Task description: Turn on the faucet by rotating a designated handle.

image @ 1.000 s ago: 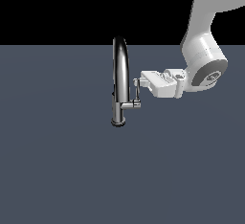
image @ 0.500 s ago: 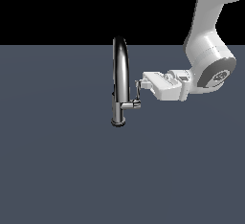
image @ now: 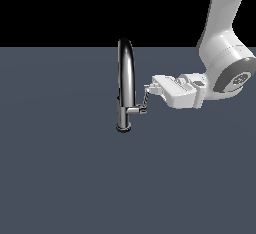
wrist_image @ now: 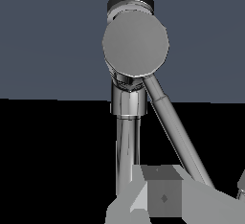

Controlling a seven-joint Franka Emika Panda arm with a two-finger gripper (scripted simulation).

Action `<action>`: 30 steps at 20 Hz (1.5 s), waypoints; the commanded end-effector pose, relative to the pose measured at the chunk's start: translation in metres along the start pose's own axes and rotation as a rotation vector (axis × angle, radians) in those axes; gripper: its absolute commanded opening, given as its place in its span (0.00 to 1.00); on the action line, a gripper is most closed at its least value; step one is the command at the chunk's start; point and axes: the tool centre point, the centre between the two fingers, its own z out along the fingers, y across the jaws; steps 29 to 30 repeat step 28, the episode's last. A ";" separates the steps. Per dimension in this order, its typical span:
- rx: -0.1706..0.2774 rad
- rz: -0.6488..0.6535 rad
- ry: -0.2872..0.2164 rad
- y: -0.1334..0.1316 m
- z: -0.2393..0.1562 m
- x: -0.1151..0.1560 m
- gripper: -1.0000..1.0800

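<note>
In the wrist view, a grey blocky finger [wrist_image: 162, 196] fills the lower middle of the frame, with the thin chrome handle [wrist_image: 174, 132] running diagonally just past it, from the lower right up to the round end of the side stub [wrist_image: 136, 43] at upper centre. Whether the finger touches the handle cannot be told, and the second finger is cut off at the lower right edge. Behind the stub, the faucet [wrist_image: 125, 146] column runs down the middle, its base seen at the top.

In the exterior view, the faucet [image: 126, 85] stands at centre frame on the flat dark grey-blue surface [image: 60, 178], its arched spout rising against the black background. The handle [image: 145, 99] leans up from the stub toward the right. The gripper [image: 148, 87] meets the handle's upper tip; its fingers look nearly closed around it, though the actual grip is too small to confirm. The white arm [image: 225, 53] comes from the upper right, cut off by the frame edge.
</note>
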 end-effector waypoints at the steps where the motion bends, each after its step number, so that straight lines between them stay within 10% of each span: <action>1: -0.002 0.003 -0.002 0.007 0.001 0.005 0.00; 30: -0.013 0.004 -0.010 0.063 0.006 0.096 0.00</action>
